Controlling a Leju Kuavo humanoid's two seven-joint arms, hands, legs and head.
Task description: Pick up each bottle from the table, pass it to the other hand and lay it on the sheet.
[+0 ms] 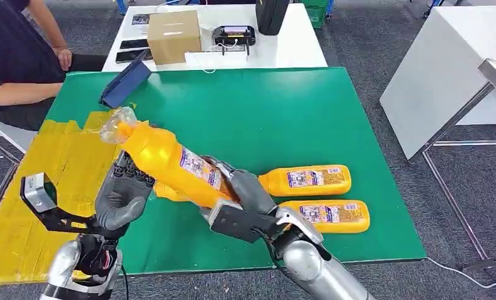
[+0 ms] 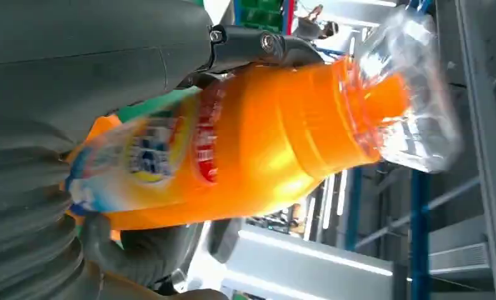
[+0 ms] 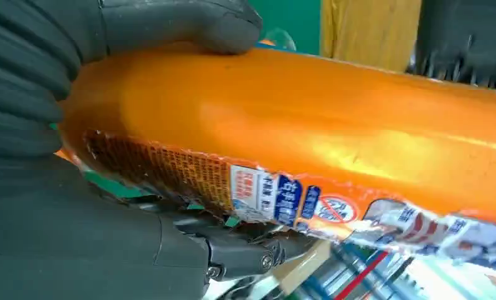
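The orange bottle (image 1: 170, 164) is held off the green mat (image 1: 283, 112), tilted with its clear-wrapped cap end raised toward the yellow sheet (image 1: 64, 162) and its base low, and it is gripped at the base end by the right hand (image 1: 245, 194), whose fingers are wrapped round the labelled body. The left hand (image 1: 124, 194) is set against the bottle's middle from the sheet side, its fingers spread open, so no firm hold has been taken yet. The hand-over is therefore judged to be the step in hand. A secure grasp by the left hand is called for next, then a release by the right, before the bottle is laid on the sheet. Two more bottles (image 1: 308, 180) (image 1: 330, 215) are lying on the mat just beside the right forearm, not yet picked up
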